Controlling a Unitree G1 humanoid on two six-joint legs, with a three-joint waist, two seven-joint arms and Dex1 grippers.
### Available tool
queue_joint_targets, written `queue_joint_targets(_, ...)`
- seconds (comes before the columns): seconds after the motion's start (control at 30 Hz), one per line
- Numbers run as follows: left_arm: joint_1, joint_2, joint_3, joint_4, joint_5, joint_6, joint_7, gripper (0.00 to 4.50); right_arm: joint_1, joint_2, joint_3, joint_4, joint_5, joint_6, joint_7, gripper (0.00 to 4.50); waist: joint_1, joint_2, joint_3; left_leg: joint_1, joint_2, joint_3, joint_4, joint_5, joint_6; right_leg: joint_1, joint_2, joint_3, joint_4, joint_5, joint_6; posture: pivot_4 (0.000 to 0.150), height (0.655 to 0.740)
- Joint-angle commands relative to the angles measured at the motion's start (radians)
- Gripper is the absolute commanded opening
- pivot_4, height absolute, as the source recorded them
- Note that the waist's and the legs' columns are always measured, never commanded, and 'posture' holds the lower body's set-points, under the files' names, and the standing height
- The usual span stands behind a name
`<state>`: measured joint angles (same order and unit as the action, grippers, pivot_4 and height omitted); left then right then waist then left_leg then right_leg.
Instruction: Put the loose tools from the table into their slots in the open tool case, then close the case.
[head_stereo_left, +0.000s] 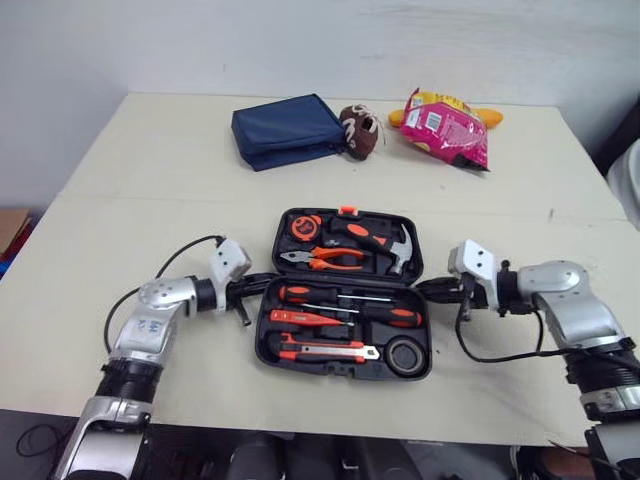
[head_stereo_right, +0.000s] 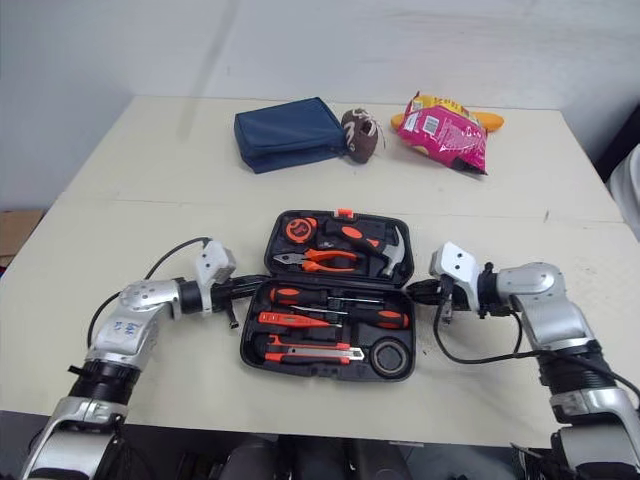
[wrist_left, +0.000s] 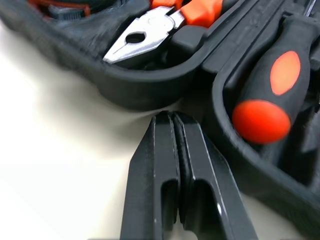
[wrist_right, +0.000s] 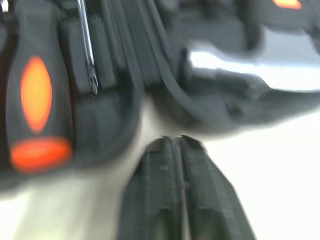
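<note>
Bright even light; soft shadow beside case (wrist_left: 150, 92) (glare on hammer head (wrist_right: 240, 62)).

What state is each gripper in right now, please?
Left gripper: closed, empty, tips beside the open black plastic tool case.
Right gripper: closed, empty, tips beside the same case.

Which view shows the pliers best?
Left eye view: the whole pliers lie in the far half of the case. The right eye view shows the same; the left wrist view, just their metal nose and the start of the orange handles.
</note>
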<state>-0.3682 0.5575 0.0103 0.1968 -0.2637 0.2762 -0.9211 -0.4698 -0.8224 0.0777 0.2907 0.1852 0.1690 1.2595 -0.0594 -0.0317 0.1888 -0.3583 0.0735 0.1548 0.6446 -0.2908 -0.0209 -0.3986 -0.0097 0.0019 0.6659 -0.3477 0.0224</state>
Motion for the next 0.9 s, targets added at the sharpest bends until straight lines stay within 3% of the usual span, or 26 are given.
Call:
queue_joint_targets(0.03,0.053,0.063,0.113,-0.125,-0.11,0.088,-0.029,1.72,0.02,-0.044,-0.087,-0.045,0.054,0.047,-0.003,2.37,0.0,0.0,0.0,0.0,0.001,0.0,-0.001,0.0,-0.001,0.0,0.001,0.0,-0.001,0.0,-0.001,0.15,0.74)
queue_joint_targets(0.17,0.047,0.126,0.265,-0.303,-0.305,0.379,0.051,3.41,0.038,-0.111,-0.22,-0.202,0.153,0.516,-0.163,4.28,0.003,0.001,0.001,-0.001,0.002,-0.001,0.0,0.0,-0.001,-0.001,0.001,-0.001,-0.001,-0.001,-0.001,0.15,0.74)
queue_joint_targets(0.2,0.01,0.14,0.279,-0.332,-0.349,0.528,0.107,3.76,0.02,-0.122,-0.221,-0.24,0.185,0.651,-0.184,4.5,0.004,0.001,0.001,-0.001,0.001,-0.001,0.0,-0.001,-0.001,-0.001,0.0,-0.001,-0.001,-0.001,-0.001,0.15,0.74)
queue_joint_targets(0.27,-0.085,0.171,0.281,-0.347,-0.411,0.903,0.216,4.42,-0.037,-0.108,-0.238,-0.289,0.265,0.858,-0.227,4.5,0.005,0.0,0.002,-0.002,0.0,-0.004,0.001,-0.001,0.0,0.0,-0.001,-0.001,-0.001,0.0,-0.001,0.15,0.74)
queue_joint_targets(0.47,-0.234,0.108,0.241,-0.323,-0.416,1.09,0.342,4.42,-0.198,-0.092,-0.166,-0.334,0.339,1.229,-0.325,4.5,0.002,0.001,0.001,-0.003,-0.001,-0.005,-0.001,0.0,-0.001,-0.001,0.0,-0.001,-0.002,0.0,0.0,0.15,0.74)
queue_joint_targets(0.53,-0.3,0.061,0.212,-0.245,-0.36,1.081,0.414,4.42,-0.284,-0.034,-0.156,-0.286,0.32,1.34,-0.407,4.5,0.002,0.001,0.001,-0.013,-0.001,-0.005,0.001,0.001,-0.001,-0.011,0.001,-0.001,0.0,0.0,0.0,0.15,0.74)
queue_joint_targets(0.9,-0.446,-0.027,0.089,-0.014,-0.234,0.976,0.47,4.42,-0.379,0.124,-0.145,-0.202,0.278,1.391,-0.607,4.5,0.004,0.001,0.001,-0.018,-0.001,0.0,0.002,0.003,-0.002,-0.019,0.0,0.001,0.003,0.0,0.0,0.15,0.74)
